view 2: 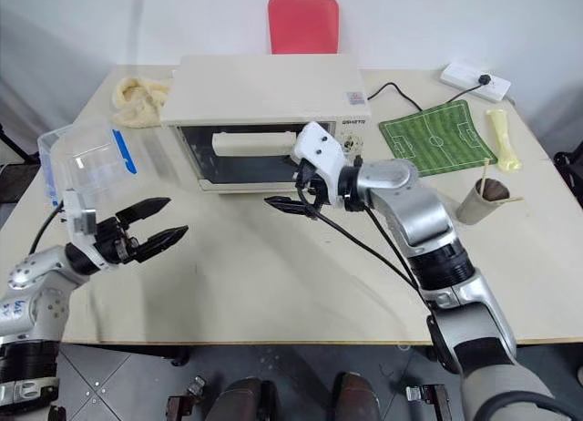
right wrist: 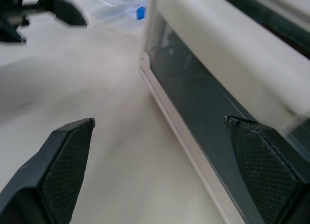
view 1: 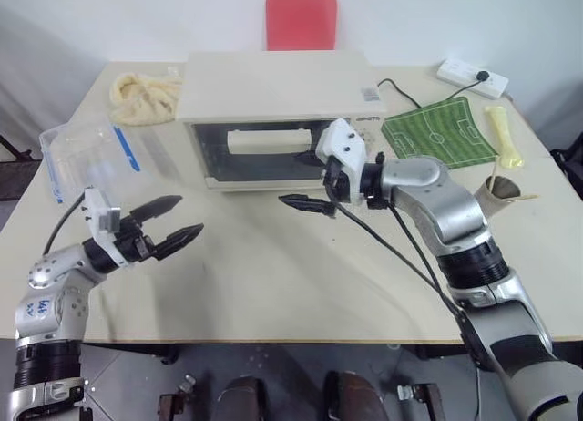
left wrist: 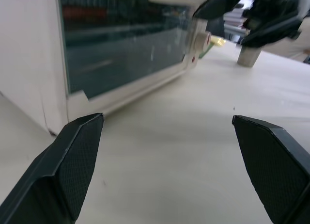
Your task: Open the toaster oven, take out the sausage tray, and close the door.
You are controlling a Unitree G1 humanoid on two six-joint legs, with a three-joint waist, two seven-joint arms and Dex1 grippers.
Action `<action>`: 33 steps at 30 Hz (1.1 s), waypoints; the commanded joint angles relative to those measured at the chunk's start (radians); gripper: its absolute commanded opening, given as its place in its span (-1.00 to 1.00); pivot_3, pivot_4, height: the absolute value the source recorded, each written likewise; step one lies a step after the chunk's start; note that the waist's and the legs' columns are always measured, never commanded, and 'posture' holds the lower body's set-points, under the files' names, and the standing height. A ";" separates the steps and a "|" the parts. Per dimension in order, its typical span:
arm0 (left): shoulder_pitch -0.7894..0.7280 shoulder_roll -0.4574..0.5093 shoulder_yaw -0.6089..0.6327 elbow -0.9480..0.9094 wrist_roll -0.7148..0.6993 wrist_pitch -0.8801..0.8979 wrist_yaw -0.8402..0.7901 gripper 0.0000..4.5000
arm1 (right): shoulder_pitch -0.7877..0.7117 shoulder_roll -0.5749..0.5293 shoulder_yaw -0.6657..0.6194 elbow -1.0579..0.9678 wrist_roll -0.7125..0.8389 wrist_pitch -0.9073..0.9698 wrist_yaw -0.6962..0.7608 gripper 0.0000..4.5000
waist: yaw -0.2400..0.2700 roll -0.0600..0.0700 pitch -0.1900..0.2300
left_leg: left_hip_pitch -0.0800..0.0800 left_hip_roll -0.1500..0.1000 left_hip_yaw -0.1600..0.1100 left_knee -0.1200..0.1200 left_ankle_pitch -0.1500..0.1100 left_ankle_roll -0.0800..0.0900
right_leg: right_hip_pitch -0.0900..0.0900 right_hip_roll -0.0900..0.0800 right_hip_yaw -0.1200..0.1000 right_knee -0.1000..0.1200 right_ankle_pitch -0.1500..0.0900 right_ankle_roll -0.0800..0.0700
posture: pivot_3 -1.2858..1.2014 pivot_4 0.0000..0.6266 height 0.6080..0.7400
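- Toaster oven point(view 1: 273, 111) at back centre of table point(view 1: 273, 284), door point(view 1: 260, 152) closed.
- Sausage tray: can't tell, glass too dark.
- Right gripper point(view 1: 308, 203) fingers spread wide, empty, just in front of door near its handle point(view 1: 269, 139).
- Left gripper point(view 1: 173, 222) spread wide, empty, well left of oven, near clear plastic box point(view 1: 86, 157).

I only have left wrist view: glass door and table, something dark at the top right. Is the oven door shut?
Observer: Yes, the door sits flush on the toaster oven, handle untouched.
Operator: And the dark thing?
Observer: That's the right gripper, jaws open, hovering above the table just in front of the door.
Operator: Anything near my left gripper?
Observer: A clear plastic box with a blue clip lies on the table just beyond the left gripper, whose jaws are open and empty.
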 commanded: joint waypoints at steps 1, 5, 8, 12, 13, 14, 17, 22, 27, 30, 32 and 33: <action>-0.022 0.029 0.047 -0.004 -0.041 0.018 -0.019 1.00 | -0.063 -0.005 -0.010 0.033 -0.040 -0.072 0.034 0.99 | -0.007 0.000 0.000 | 0.000 0.000 0.000 0.000 0.000 0.000 | 0.000 0.000 0.000 0.000 0.000 0.000 | 0.03 -0.52 1.00; -0.029 0.046 0.059 0.020 -0.028 0.011 -0.036 1.00 | -0.090 -0.019 -0.003 0.054 -0.060 -0.071 0.080 0.99 | -0.015 0.000 0.000 | 0.000 0.000 0.000 0.000 0.000 0.000 | -0.001 0.000 0.000 0.000 0.000 0.000 | 0.03 -0.52 1.00; -0.030 0.048 0.059 0.030 -0.025 0.006 -0.045 1.00 | -0.094 -0.025 -0.008 0.062 -0.077 -0.092 0.097 0.99 | -0.015 0.000 0.000 | 0.000 0.000 0.000 0.000 0.000 0.000 | -0.001 0.000 0.000 0.001 0.000 0.000 | 0.03 -0.52 1.00; -0.034 0.048 0.054 0.035 -0.025 0.006 -0.053 1.00 | -0.113 -0.052 -0.008 0.098 -0.111 -0.109 0.122 0.99 | -0.014 0.000 0.000 | 0.000 0.000 0.000 0.000 0.000 0.000 | -0.001 0.000 0.001 0.001 0.000 0.000 | 0.03 -0.52 1.00; -0.035 0.048 0.054 0.036 -0.026 0.007 -0.056 1.00 | -0.116 -0.057 -0.007 0.107 -0.119 -0.117 0.128 0.99 | -0.014 0.000 0.000 | 0.000 0.000 0.000 0.000 0.000 0.000 | -0.001 0.000 0.001 0.001 0.000 0.000 | 0.03 -0.52 1.00; -0.036 0.047 0.054 0.036 -0.027 0.008 -0.058 1.00 | -0.119 -0.059 -0.007 0.115 -0.124 -0.124 0.131 0.99 | -0.014 0.000 0.000 | 0.000 0.000 0.000 0.000 0.000 0.000 | -0.001 0.000 0.001 0.001 0.000 0.000 | 0.03 -0.52 1.00; -0.044 0.050 0.052 0.044 -0.027 0.010 -0.065 1.00 | -0.133 -0.061 -0.011 0.135 -0.134 -0.136 0.138 0.99 | -0.015 0.000 0.000 | 0.000 0.000 0.000 0.000 0.000 -0.001 | -0.002 0.000 0.001 0.001 0.000 0.000 | 0.03 -0.52 1.00; -0.065 0.051 0.055 0.062 -0.025 0.007 -0.068 1.00 | -0.149 -0.047 -0.033 0.133 -0.116 -0.157 0.145 0.99 | -0.017 0.000 0.000 | 0.000 0.000 0.001 -0.001 0.000 -0.001 | -0.003 0.000 0.001 0.001 0.000 0.000 | 0.03 -0.52 1.00; -0.083 0.056 0.070 0.070 -0.035 0.013 -0.064 1.00 | -0.144 -0.041 -0.049 0.061 -0.075 -0.122 0.171 0.99 | -0.016 0.000 0.000 | -0.002 0.000 0.000 0.000 0.000 -0.001 | -0.004 0.000 0.001 0.002 0.000 0.000 | 0.03 -0.52 1.00; -0.100 0.070 0.082 0.081 -0.042 0.023 -0.067 1.00 | -0.126 -0.036 -0.052 -0.009 -0.044 -0.077 0.193 0.99 | -0.019 0.000 0.000 | -0.005 0.000 0.000 0.000 0.000 -0.001 | -0.008 0.000 0.001 0.002 0.000 0.000 | 0.03 -0.52 1.00; -0.117 0.082 0.088 0.103 -0.030 0.022 -0.057 1.00 | -0.105 -0.038 -0.039 -0.063 -0.037 -0.052 0.201 0.99 | -0.024 0.000 0.000 | -0.012 0.000 0.001 0.002 0.000 -0.001 | -0.015 0.000 0.002 0.005 0.000 0.000 | 0.03 -0.52 1.00; -0.130 0.090 0.091 0.121 -0.021 0.020 -0.049 1.00 | -0.088 -0.040 -0.028 -0.100 -0.033 -0.034 0.208 0.99 | -0.025 0.000 0.000 | -0.012 0.000 0.001 0.001 0.000 -0.001 | -0.015 0.000 0.001 0.005 0.000 0.000 | 0.03 -0.52 1.00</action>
